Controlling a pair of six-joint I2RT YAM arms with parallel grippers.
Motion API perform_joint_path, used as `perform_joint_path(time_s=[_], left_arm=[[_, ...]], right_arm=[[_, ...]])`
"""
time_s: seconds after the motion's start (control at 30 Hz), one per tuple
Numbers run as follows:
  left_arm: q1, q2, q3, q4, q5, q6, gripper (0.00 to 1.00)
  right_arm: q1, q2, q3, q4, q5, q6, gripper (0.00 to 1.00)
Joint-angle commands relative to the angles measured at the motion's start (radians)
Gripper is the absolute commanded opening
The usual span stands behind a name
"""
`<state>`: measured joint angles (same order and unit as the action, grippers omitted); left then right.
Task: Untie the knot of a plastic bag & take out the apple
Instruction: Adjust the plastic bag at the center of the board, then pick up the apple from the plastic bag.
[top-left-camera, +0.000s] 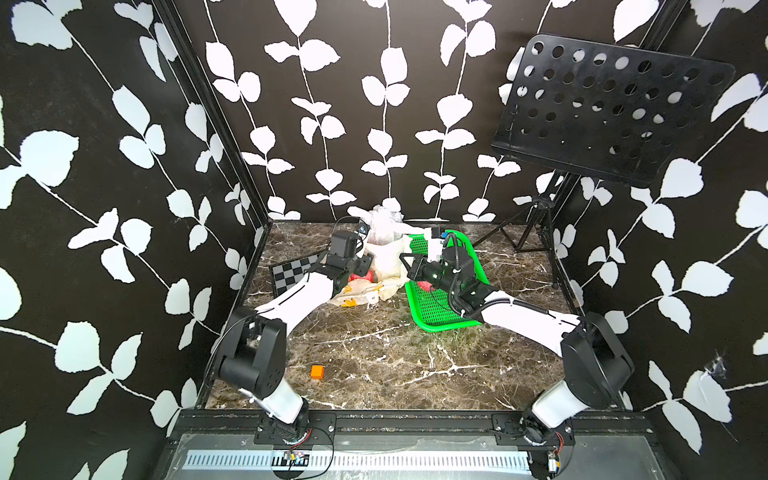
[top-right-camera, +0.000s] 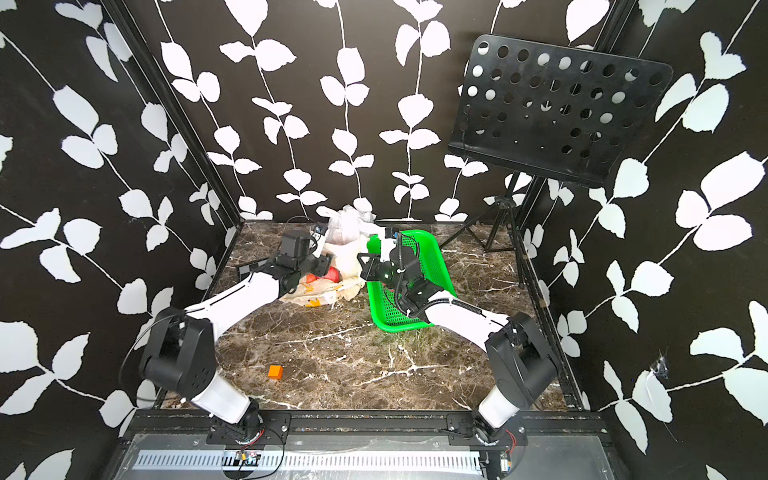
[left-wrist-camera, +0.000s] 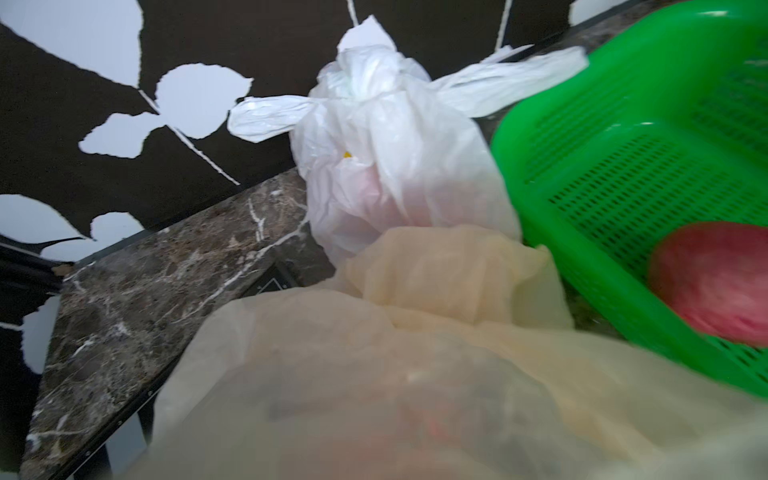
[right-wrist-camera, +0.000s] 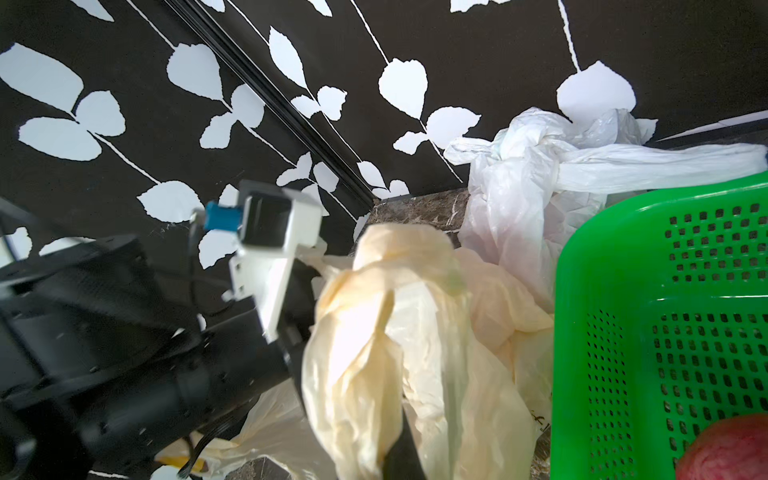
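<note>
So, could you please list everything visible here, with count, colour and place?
white bag: one, white, knotted, back edge of table.
cream bag: one, cream, before the white bag.
basket: one, green, beside the bags.
apple: one, red, in the basket.
red item: one, red, in the cream bag's folds.
cube: one, orange, table front.
checkerboard: one, black-white, table's left side.
music stand: one, black, right back corner.
left pincer: one, black, at cream bag, jaws hidden.
right pincer: one, black, shut on cream bag.
</note>
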<state>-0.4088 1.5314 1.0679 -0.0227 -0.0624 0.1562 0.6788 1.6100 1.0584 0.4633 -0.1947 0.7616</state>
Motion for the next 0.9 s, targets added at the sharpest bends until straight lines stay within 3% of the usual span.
perform_joint_path(time_s=[0.0, 0.13, 0.3, 0.6, 0.73, 0.87], left_arm=[[-0.014, -0.148, -0.099, 0.004, 0.100, 0.014, 0.65], [-0.047, -0.248, -0.205, 0.002, 0.093, 0.050, 0.64], [-0.092, -0.255, -0.238, -0.026, 0.097, 0.151, 0.60], [-0.098, -0.069, -0.108, -0.157, -0.090, 0.233, 0.53], [-0.079, 0.020, -0.049, -0.152, -0.110, 0.210, 0.49], [-0.077, 0.116, 0.014, -0.160, -0.163, 0.277, 0.50]], right_arm=[[-0.016, 0.028, 0.042, 0.025, -0.017, 0.031, 0.00], [-0.034, 0.052, 0.078, 0.025, -0.054, 0.051, 0.00], [-0.041, 0.063, 0.110, 0.010, -0.083, 0.049, 0.00], [-0.042, 0.034, 0.082, 0.005, -0.104, 0.014, 0.00], [-0.042, 0.025, 0.050, 0.019, -0.115, 0.002, 0.00], [-0.042, 0.019, 0.017, 0.038, -0.121, 0.009, 0.00]])
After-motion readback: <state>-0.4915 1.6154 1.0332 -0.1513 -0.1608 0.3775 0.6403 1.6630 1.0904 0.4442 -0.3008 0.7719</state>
